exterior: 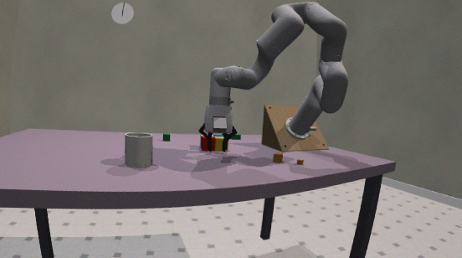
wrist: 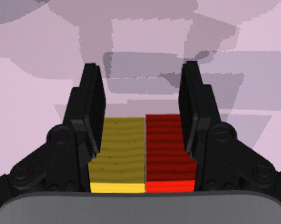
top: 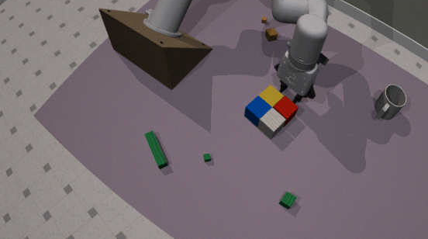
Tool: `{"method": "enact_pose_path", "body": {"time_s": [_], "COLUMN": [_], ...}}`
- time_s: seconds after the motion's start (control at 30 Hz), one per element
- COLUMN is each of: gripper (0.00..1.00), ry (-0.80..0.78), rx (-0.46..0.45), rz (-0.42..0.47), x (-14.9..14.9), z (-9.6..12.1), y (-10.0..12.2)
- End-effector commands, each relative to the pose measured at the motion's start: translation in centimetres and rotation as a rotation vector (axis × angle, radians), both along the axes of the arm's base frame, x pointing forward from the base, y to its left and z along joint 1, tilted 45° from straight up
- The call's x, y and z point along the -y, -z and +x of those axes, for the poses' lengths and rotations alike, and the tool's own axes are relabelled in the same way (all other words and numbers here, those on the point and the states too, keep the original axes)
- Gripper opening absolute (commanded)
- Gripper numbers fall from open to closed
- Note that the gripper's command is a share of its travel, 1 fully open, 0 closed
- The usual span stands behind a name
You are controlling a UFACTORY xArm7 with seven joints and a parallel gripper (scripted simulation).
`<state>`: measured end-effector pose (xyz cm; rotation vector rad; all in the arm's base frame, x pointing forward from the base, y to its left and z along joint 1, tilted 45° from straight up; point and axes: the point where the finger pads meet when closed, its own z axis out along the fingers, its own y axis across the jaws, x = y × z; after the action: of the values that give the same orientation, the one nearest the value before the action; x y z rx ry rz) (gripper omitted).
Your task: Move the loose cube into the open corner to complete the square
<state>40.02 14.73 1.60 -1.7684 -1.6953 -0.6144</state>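
The yellow (top: 270, 95) (exterior: 220, 144) (wrist: 123, 150), red (top: 286, 107) (exterior: 207, 143) (wrist: 163, 147), blue (top: 257, 108) and white (top: 272, 120) cubes form a seemingly finished square, the half-open hand (top: 289, 93) (exterior: 218, 150) (wrist: 141, 81) gripping nothing, leaving perhaps only a flushness check or withdrawal.

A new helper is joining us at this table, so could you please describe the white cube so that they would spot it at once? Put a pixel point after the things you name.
Find the big brown wedge-shaped block (top: 139, 53) under the arm's foot, then look right in the top view to the tight square of four coloured cubes. The white cube (top: 272, 122) is the corner farthest from the yellow cube (top: 270, 95), and the square's only white one.
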Motion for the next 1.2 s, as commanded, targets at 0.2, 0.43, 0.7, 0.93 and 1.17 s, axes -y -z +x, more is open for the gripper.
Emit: {"method": "enact_pose_path", "body": {"time_s": [0.2, 0.43, 0.7, 0.93, 1.17], "gripper": [0.49, 0.49, 0.49, 0.49, 0.49], "ry": [0.004, 0.004, 0.004, 0.004, 0.004], "rx": [0.002, 0.002, 0.002, 0.002, 0.002], "rz": [-0.001, -0.001, -0.001, -0.001, -0.001], "x": [0.35, 0.60, 0.76, 0.78, 0.78], "z": [0.18, 0.22, 0.24, 0.24, 0.24], "y": [0.13, 0.38, 0.54, 0.56, 0.56]}}
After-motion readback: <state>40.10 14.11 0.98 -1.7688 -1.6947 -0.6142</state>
